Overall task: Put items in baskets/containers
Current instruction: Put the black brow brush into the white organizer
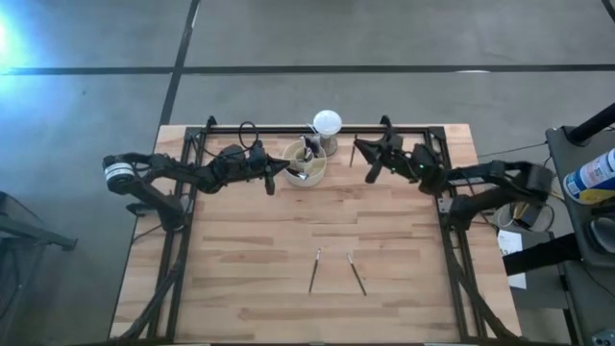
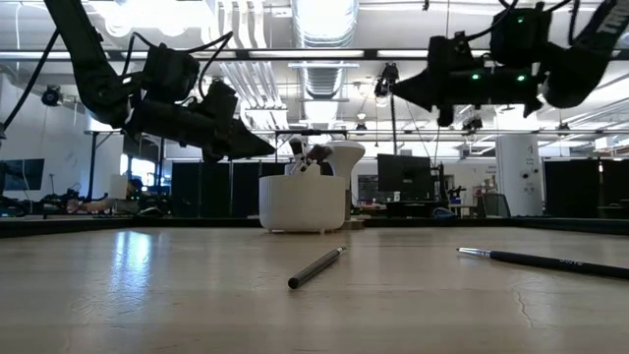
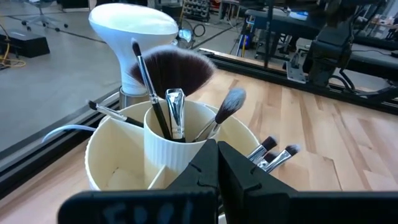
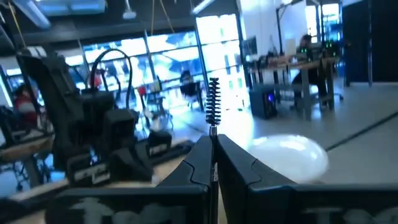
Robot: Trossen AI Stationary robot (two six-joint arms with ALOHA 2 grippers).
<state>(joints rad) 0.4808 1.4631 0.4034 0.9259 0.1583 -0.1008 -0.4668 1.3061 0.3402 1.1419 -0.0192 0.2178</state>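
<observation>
A round cream organiser (image 1: 304,163) stands at the table's far middle with several brushes upright in its compartments (image 3: 163,93). My left gripper (image 1: 281,173) is shut and empty, hovering just left of the organiser, above its rim (image 3: 217,149). My right gripper (image 1: 368,159) is raised right of the organiser and shut on a thin brush with a bristly spiral head (image 4: 213,102). Two dark brushes (image 1: 314,271) (image 1: 356,274) lie flat on the table nearer the front; they also show in the low view (image 2: 316,266) (image 2: 545,260). My right gripper pinches the thin brush's shaft (image 4: 213,130) between its two fingertips, just below the spiral head. The head sticks out past the fingertips. The brush is lifted clear of the table; its lower part hangs in view below the fingers.
A white flared lamp on a small stand (image 1: 327,125) stands just behind the organiser at the far edge. A black frame rail (image 1: 288,130) runs along the table's far edge and sides. Bare wood (image 1: 250,250) lies between the organiser and the two loose brushes.
</observation>
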